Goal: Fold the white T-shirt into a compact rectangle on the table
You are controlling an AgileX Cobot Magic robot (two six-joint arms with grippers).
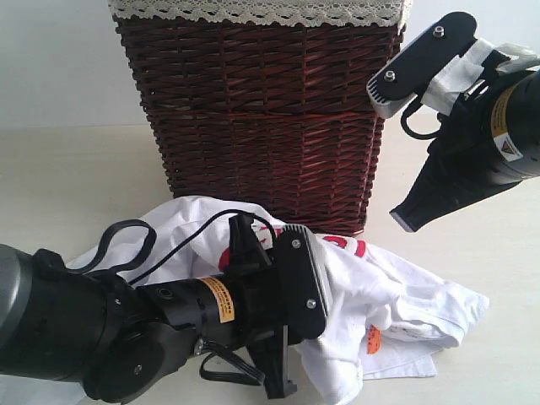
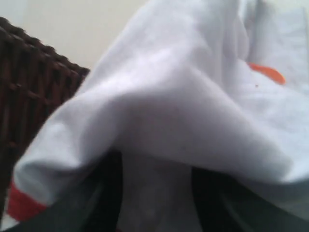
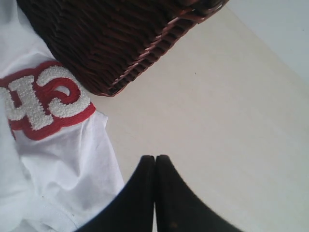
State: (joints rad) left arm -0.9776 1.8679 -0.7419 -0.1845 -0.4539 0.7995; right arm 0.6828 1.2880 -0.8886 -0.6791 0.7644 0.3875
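The T-shirt (image 1: 371,287) lies bunched on the table (image 1: 76,177), right against the basket (image 1: 261,118) front. The left gripper (image 2: 159,203) sits among its folds. The right gripper (image 1: 407,219) hangs beside the basket's right, clear of the cloth.

You have a basket (image 1: 261,110) of dark red-brown woven wicker, ribbed and rough, with a faint sheen. Along the basket's top edge runs a cream liner (image 1: 253,10) of lace-trimmed cloth. At the basket's foot, the white T-shirt (image 1: 371,287) is soft, matt, creased cloth. Its red band (image 3: 43,99) carries fluffy, towel-like white letters. The table (image 1: 67,186) under the basket looks smooth and matt. Beside the basket, the right gripper (image 3: 155,159) looks like matt black plastic.
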